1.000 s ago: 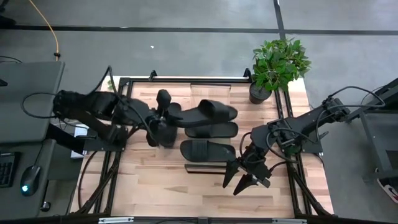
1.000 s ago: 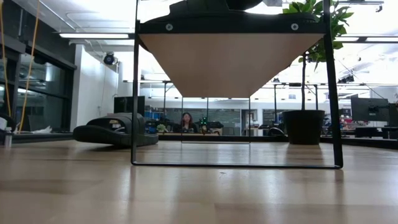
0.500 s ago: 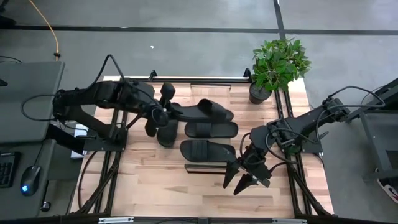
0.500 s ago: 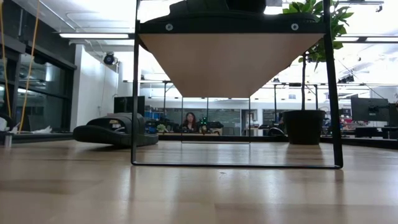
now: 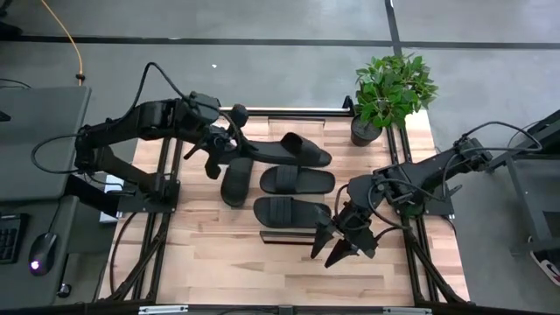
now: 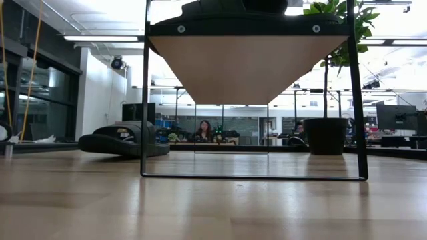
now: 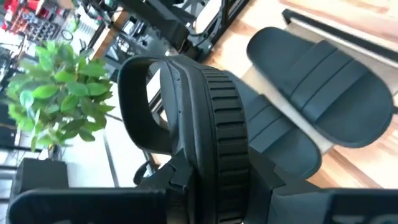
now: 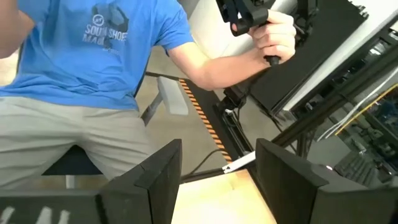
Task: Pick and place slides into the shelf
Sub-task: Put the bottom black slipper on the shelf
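Note:
My left gripper (image 5: pixel 233 147) is shut on one black slide (image 5: pixel 297 152), which it carries above the far side of the shelf (image 5: pixel 289 237). Two more slides (image 5: pixel 297 181) (image 5: pixel 291 211) lie flat, side by side, on the shelf's wooden board. Another slide (image 5: pixel 234 184) rests sole-down on the table, left of the shelf. In the low view it shows beside the shelf's frame (image 6: pixel 123 141). My right gripper (image 5: pixel 339 248) hangs open above the table by the shelf's front right corner, with nothing between its fingers. My left gripper pinches the slide's left end (image 7: pixel 214 163) between its two fingers. They sit across the sole's thickness, with the ribbed sole edge (image 7: pixel 224 118) turned toward the wrist camera. The fingers come from the table's left, slanting down. The slide is lifted clear and tilted on its side, reaching right over the shelf.
A potted plant (image 5: pixel 385 92) stands at the table's far right corner, beside the shelf. The shelf stands raised on thin black legs (image 6: pixel 145 100). Bare tabletop lies in front of the shelf (image 5: pixel 227 262). A person in a blue shirt (image 8: pixel 93 56) sits by the table.
My left gripper has swung toward the table's far edge with the slide still in its hold. It has turned, so the slide now points right over the shelf's far side. The slide on the table, which the arm hid before, now shows in large part.

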